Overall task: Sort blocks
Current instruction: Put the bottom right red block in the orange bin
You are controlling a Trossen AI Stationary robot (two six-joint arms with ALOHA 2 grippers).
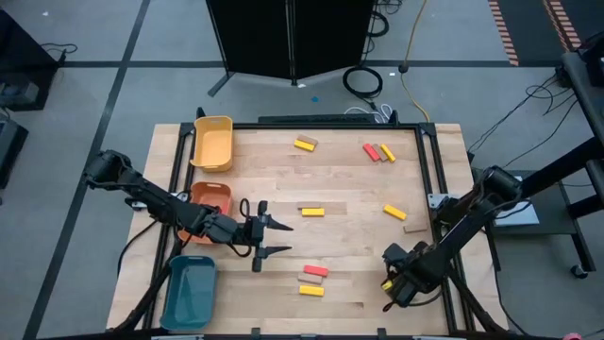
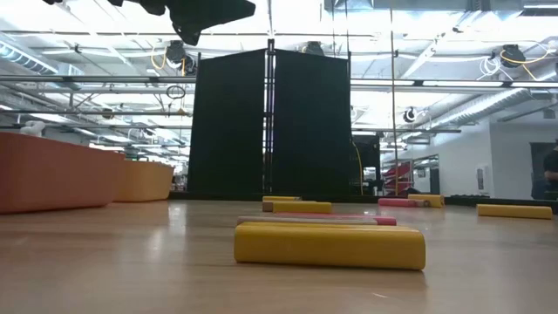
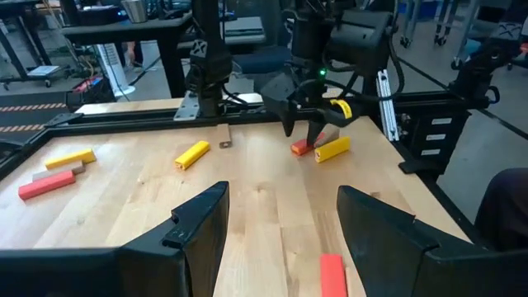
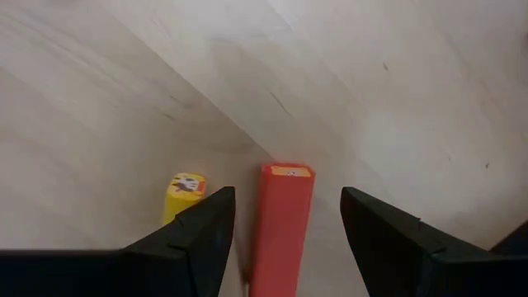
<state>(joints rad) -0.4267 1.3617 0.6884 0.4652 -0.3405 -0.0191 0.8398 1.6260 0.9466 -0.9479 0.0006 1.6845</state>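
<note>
While my right pincer (image 4: 285,202) hangs spread over the table, the red block (image 4: 280,239) lies straight between its fingers, lengthwise, with bare wood showing on either side, so nothing is pinched yet. As I judge it, the step is to take this block, and the line-up already looks good: I should come straight down without turning the wrist and press together only once both fingers are below its top face.

Just beside my one finger, outside the gap, lies a yellow block (image 4: 183,194), close enough that the finger could land on it or shove it. I would keep the descent slow, and shift a touch away from that side if it crowds.

Farther off, toward the middle of the table, a red, a bare-wood and a yellow block rest together, and more blocks lie beyond. Well apart across the table, my left pincer (image 1: 278,238) waits, also spread and empty, near the orange tray (image 1: 212,187).
</note>
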